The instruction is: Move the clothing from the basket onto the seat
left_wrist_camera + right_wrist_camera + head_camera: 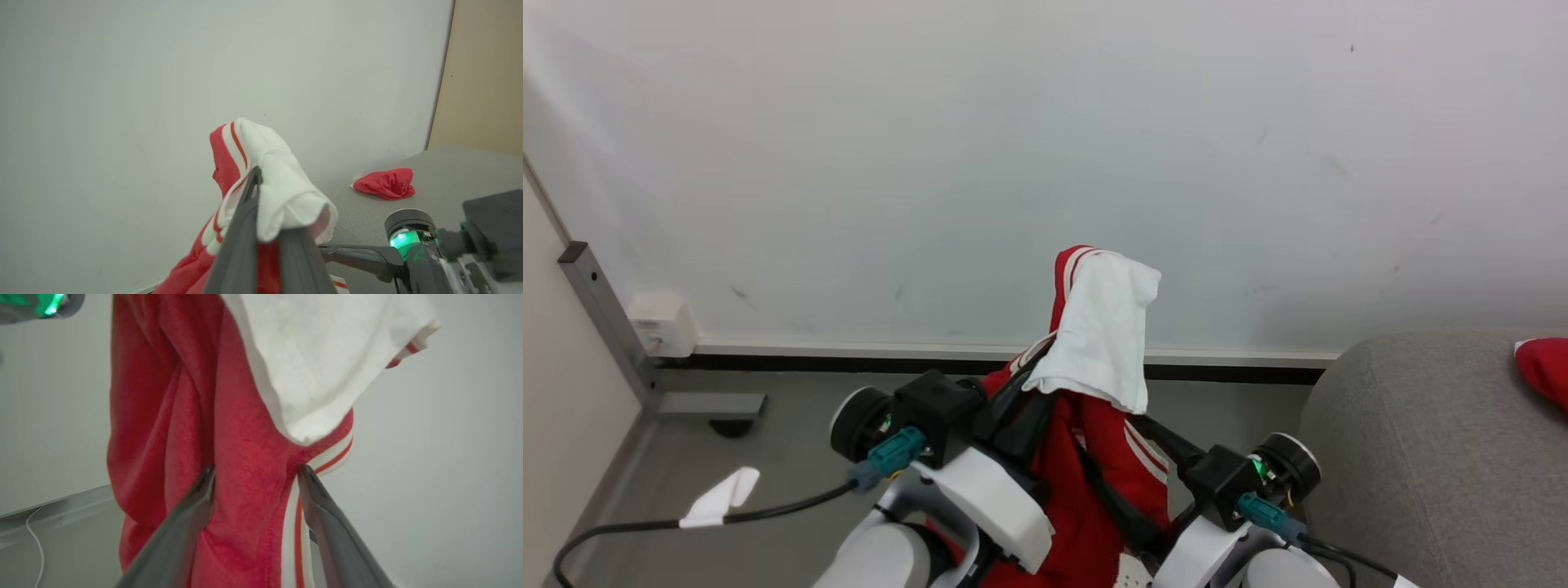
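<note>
Hanging aloft, the striped red garment is being gripped once: the left end effector is clenching it beneath its white panel, the right end effector is open around its striped edge. A plain red garment is lying on the grey seat.

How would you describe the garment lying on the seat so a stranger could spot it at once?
Find the large grey seat at the head view's right. On top of it lies a small, crumpled plain red garment. Unlike the raised striped garment, it shows no stripes.
</note>
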{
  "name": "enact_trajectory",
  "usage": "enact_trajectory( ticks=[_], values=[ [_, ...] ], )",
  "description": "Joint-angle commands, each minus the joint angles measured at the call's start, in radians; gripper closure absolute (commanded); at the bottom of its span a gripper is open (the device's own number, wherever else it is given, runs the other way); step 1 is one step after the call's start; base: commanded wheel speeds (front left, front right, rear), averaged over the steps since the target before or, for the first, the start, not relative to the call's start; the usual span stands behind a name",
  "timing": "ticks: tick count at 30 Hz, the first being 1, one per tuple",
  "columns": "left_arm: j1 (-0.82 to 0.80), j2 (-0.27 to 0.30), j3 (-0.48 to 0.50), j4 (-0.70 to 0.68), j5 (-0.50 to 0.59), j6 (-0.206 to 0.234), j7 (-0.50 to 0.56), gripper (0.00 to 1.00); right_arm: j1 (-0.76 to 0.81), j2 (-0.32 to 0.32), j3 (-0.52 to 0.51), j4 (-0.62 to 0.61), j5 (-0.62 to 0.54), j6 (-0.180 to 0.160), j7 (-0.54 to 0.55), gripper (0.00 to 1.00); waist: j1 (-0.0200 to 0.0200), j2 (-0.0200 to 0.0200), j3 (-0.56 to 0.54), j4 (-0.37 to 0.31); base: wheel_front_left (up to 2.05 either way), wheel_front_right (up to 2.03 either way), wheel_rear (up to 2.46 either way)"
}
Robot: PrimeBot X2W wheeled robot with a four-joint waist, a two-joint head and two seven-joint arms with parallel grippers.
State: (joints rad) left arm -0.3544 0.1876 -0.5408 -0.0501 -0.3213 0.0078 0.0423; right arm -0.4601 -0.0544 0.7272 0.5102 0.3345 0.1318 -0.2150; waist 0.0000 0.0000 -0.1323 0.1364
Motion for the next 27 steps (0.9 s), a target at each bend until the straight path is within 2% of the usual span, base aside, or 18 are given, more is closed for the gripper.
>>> enact_trajectory(
  ticks=[1,2,3,12,13,14,15,16,21,27],
  values=[
    [-0.013,-0.005,-0.004,-0.008,-0.004,-0.007,0.002,1.0,-0.015,0.006,0.019,0.008,0.022,-0.002,-0.014,0.0,0.0,0.0,0.0,0.006,0.0,0.0,0.0],
    [-0.014,-0.005,-0.006,-0.007,-0.006,-0.006,0.003,1.0,-0.021,0.004,0.027,0.013,0.036,-0.002,-0.017,0.15,0.0,0.0,0.0,0.007,0.0,0.0,0.0],
    [-0.016,-0.005,-0.007,-0.005,-0.008,-0.008,0.004,1.0,-0.028,0.003,0.034,0.018,0.057,-0.002,-0.02,1.0,0.0,0.0,0.001,0.009,0.0,0.0,0.0],
    [0.003,0.011,0.002,0.019,-0.014,0.007,-0.002,1.0,-0.059,0.003,0.031,0.053,0.165,-0.002,-0.044,1.0,0.0,0.0,0.005,0.005,0.0,0.0,0.0],
    [0.005,0.014,0.003,0.022,-0.011,0.01,-0.006,0.89,-0.061,0.003,0.025,0.053,0.175,-0.002,-0.043,1.0,0.0,0.0,0.006,0.004,0.0,0.0,0.0],
    [0.009,0.017,0.004,0.026,-0.009,0.011,-0.01,0.65,-0.063,0.003,0.019,0.051,0.188,-0.002,-0.044,1.0,0.0,0.0,0.007,0.002,0.0,0.0,0.0],
    [0.013,0.021,0.004,0.03,-0.007,0.013,-0.008,0.17,-0.063,0.003,0.012,0.047,0.201,-0.002,-0.046,1.0,0.0,0.0,0.008,0.001,0.0,0.0,0.0],
    [0.015,0.025,0.005,0.033,-0.006,0.015,-0.011,0.0,-0.065,0.003,0.005,0.044,0.211,-0.002,-0.047,1.0,0.0,0.0,0.009,-0.002,0.0,0.0,0.0],
    [0.036,0.039,0.003,0.036,-0.016,0.015,-0.004,0.0,-0.081,0.003,-0.042,0.04,0.245,-0.002,-0.051,1.0,0.0,0.0,0.013,-0.01,0.0,0.0,0.0],
    [0.065,0.055,-0.003,0.042,-0.037,0.005,0.005,0.0,-0.1,0.004,-0.134,0.041,0.22,-0.002,-0.051,1.0,0.0,0.0,0.02,-0.021,0.0,0.0,0.0]
  ],
)
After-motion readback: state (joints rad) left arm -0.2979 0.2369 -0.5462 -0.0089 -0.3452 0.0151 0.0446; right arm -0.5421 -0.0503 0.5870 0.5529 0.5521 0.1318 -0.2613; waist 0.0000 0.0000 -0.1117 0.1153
